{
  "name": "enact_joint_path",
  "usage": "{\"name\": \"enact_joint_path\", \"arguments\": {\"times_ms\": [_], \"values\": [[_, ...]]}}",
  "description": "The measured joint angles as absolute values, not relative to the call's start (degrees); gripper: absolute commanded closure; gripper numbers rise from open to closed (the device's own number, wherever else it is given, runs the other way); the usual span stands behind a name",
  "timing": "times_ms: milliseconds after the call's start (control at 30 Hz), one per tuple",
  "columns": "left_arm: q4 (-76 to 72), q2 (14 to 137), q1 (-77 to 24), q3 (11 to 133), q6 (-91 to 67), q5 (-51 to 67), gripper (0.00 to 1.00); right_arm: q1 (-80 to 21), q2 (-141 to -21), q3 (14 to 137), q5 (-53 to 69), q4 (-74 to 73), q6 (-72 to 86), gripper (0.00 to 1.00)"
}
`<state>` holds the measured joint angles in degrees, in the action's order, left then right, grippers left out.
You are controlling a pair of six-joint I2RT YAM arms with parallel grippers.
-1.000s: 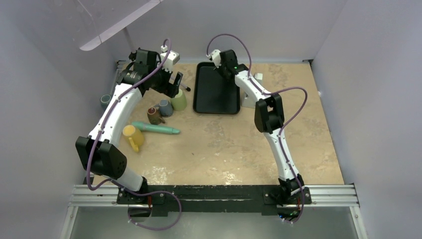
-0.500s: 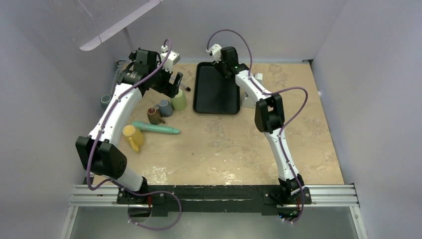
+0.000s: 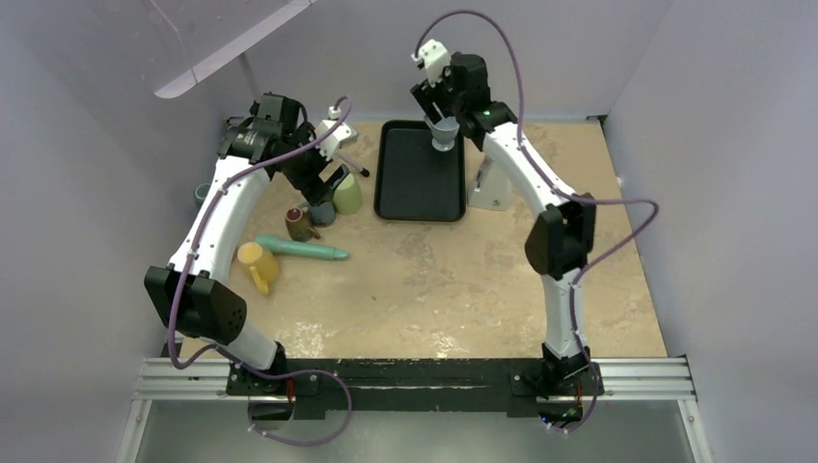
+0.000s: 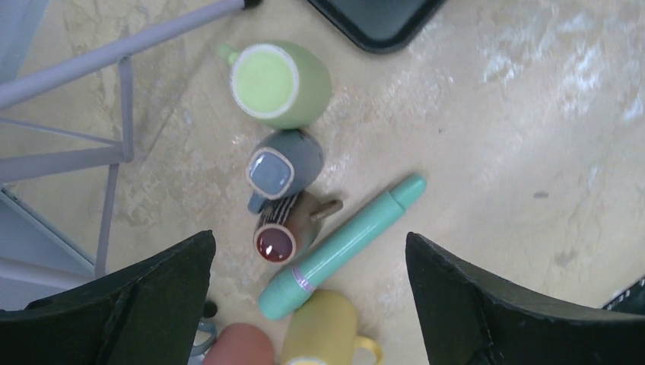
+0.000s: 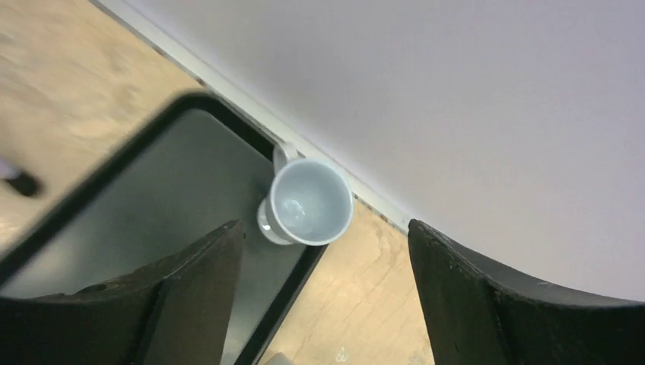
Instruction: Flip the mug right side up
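A pale grey-blue mug (image 5: 308,204) stands mouth up on the far right corner of the black tray (image 5: 152,198), its handle toward the back wall. My right gripper (image 5: 325,236) hangs open above it, both fingers clear of it. From the top view the mug (image 3: 444,133) shows just below the right gripper (image 3: 442,108). My left gripper (image 4: 310,239) is open and empty over a cluster of mugs at the left, and in the top view the left gripper (image 3: 326,181) sits above them.
The left cluster holds a green mug (image 4: 278,82), a grey mug (image 4: 285,163), a brown striped mug (image 4: 285,228), a yellow mug (image 4: 323,334) standing upside down and a teal cylinder (image 4: 342,247). A white block (image 3: 492,183) stands right of the tray (image 3: 415,193). The back wall is close behind.
My right gripper has opened and risen, leaving the mug standing on the tray. The left gripper has shifted slightly toward the grey mug.
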<state>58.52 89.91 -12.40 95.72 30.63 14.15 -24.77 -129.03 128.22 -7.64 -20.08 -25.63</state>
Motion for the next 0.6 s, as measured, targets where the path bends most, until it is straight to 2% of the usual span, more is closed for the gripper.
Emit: {"name": "enact_joint_path", "arguments": {"times_ms": [67, 133, 300, 467, 600], "values": [[62.4, 89.9, -11.5, 96.3, 34.5, 14.9, 0.04, -25.4, -120.6, 122.5, -5.3, -18.0, -24.5, 0.14], [66.9, 90.0, -9.4, 96.3, 38.3, 15.5, 0.11, -26.2, -112.6, 116.6, -2.9, -15.7, -23.5, 0.14], [75.0, 90.2, -3.9, 94.0, 48.0, 14.5, 0.15, -28.9, -98.4, 100.9, -0.3, -9.3, -21.5, 0.14], [71.2, 85.1, -9.0, 76.8, 59.8, 14.7, 0.29, -30.4, -95.6, 89.9, 1.8, -7.2, -18.8, 0.14], [67.2, 85.7, -13.4, 74.2, 65.5, 15.4, 0.33, -30.2, -96.4, 86.4, 2.5, -8.4, -16.6, 0.14]]}}
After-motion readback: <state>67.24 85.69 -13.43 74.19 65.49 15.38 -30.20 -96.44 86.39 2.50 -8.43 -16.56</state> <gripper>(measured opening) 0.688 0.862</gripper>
